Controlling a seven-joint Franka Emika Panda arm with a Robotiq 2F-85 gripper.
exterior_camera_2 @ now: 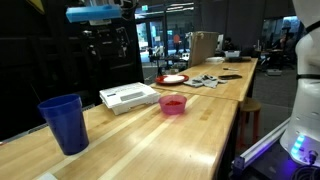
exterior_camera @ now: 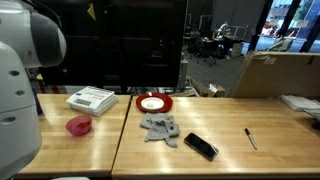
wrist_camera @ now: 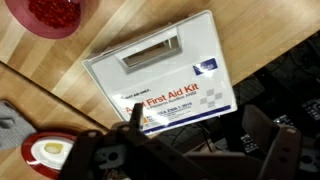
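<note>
Gripper (wrist_camera: pixel 192 132) at bottom of wrist view, jaws wide apart, nothing held. First aid kit (wrist_camera: pixel 160 70) right beneath, frame centre, flat on desk (wrist_camera: pixel 40 95), lid closed. Judgement: hover stage only, no contact, grasp not yet made. Wrist view shows gripper and kit label. In an exterior view, phone (exterior_camera: pixel 200 146) and pen (exterior_camera: pixel 250 138) lower right; in an exterior view, blue cup (exterior_camera_2: pixel 63 122) lower left.

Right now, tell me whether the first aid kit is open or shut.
Shut: the first aid kit lies flat on the table, lid down, label facing up.
</note>
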